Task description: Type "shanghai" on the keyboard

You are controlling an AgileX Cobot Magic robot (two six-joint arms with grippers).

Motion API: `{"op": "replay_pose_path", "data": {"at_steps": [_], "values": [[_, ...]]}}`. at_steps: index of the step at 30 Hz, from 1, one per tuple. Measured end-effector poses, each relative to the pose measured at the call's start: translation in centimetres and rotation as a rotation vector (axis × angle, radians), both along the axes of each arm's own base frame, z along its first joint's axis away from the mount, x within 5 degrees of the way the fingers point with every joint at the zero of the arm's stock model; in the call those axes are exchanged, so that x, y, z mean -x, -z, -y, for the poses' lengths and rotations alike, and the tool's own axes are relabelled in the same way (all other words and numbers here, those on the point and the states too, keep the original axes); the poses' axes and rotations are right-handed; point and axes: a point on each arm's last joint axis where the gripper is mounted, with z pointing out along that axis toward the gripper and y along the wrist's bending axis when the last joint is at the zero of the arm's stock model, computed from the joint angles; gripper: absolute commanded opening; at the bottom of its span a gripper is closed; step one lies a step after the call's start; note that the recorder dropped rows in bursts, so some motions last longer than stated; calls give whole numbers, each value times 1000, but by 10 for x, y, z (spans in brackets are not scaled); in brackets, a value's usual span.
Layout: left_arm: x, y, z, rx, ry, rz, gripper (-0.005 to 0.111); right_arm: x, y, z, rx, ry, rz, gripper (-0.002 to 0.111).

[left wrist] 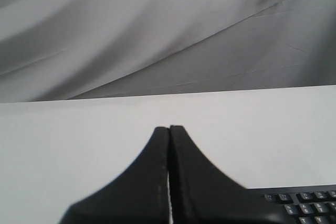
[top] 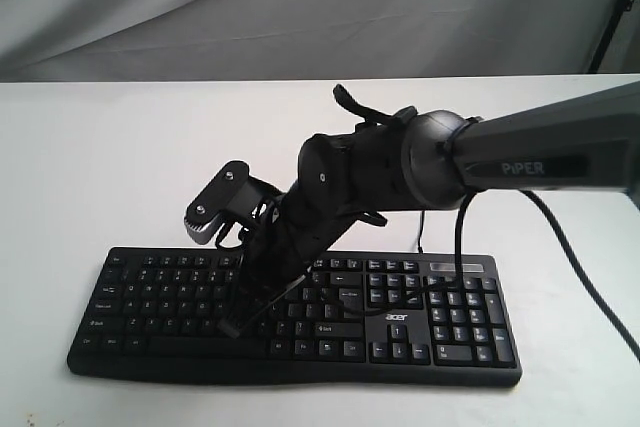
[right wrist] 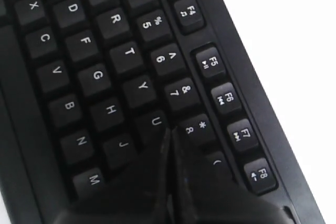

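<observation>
The Acer keyboard (top: 150, 297) lies flat at six o'clock on the table (top: 100, 147). It is rigid and probably light, so tap keycaps straight down. The right gripper (right wrist: 170, 134), pinched closed, points beside the U key (right wrist: 156, 121); the left gripper (left wrist: 169, 128) is likewise closed.

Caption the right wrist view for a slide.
Shut black right gripper, tips by the U key of the wide black plastic keyboard with white legends.
</observation>
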Motion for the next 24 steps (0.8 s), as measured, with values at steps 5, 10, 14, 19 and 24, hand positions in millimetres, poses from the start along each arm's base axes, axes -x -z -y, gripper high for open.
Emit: {"op": "replay_pose_path", "data": {"at_steps": [5, 10, 14, 19, 24], "values": [[0, 0, 0, 0, 0, 0, 0, 0, -6, 0, -10, -3, 9, 0], [0, 0, 0, 0, 0, 0, 0, 1, -52, 6, -60, -34, 113, 0], [0, 0, 0, 0, 0, 0, 0, 6, -117, 19, -162, -40, 258, 0], [0, 0, 0, 0, 0, 0, 0, 19, -215, 55, -398, 43, 440, 0], [0, 0, 0, 0, 0, 0, 0, 45, -286, 94, -598, 87, 594, 0]]}}
